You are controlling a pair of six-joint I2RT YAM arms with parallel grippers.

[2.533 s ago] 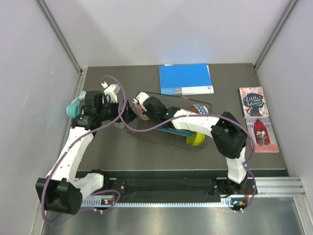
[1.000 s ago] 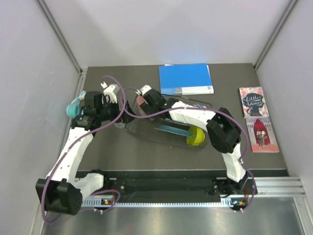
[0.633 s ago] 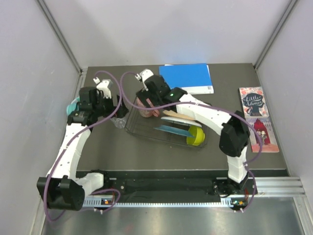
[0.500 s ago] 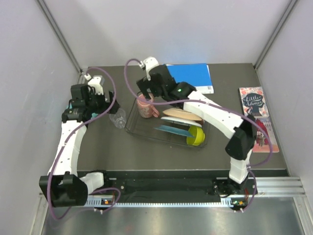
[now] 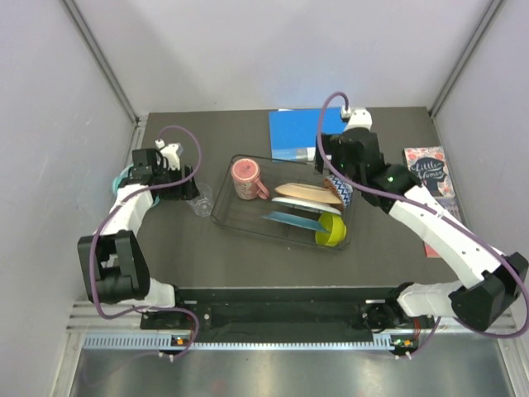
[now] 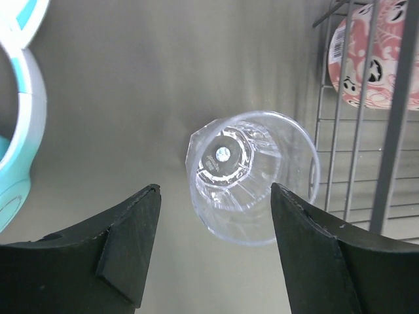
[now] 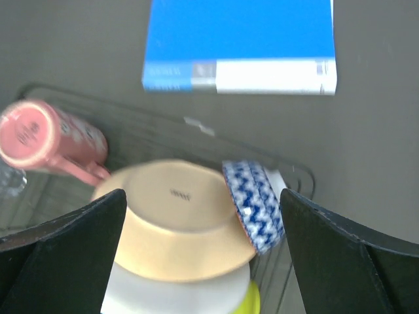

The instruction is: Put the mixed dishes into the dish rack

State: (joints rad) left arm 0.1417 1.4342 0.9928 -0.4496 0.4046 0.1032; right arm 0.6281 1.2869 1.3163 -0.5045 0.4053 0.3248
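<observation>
The dish rack [image 5: 248, 231] sits mid-table and holds a pink mug [image 5: 245, 178] at its left end. To the mug's right stand a peach plate [image 5: 302, 192], a teal plate [image 5: 293, 221], a yellow-green bowl [image 5: 331, 233] and a blue-and-white patterned bowl [image 5: 339, 188]. A clear cup [image 5: 198, 201] stands upright just left of the rack. My left gripper [image 6: 215, 190] hovers open over the clear cup [image 6: 252, 176] without touching it. My right gripper [image 7: 201, 193] is open and empty above the peach plate [image 7: 180, 222] and the patterned bowl [image 7: 254, 204].
Teal headphones [image 5: 124, 178] lie at the left wall, close behind my left gripper. A blue book [image 5: 314, 132] lies behind the rack. Two small picture books [image 5: 426, 171] lie at the right edge.
My right gripper opened and left the pink mug in the rack, then swung to the rack's right end. My left arm drew back and now hangs over the clear cup, its fingers narrowing a little.
</observation>
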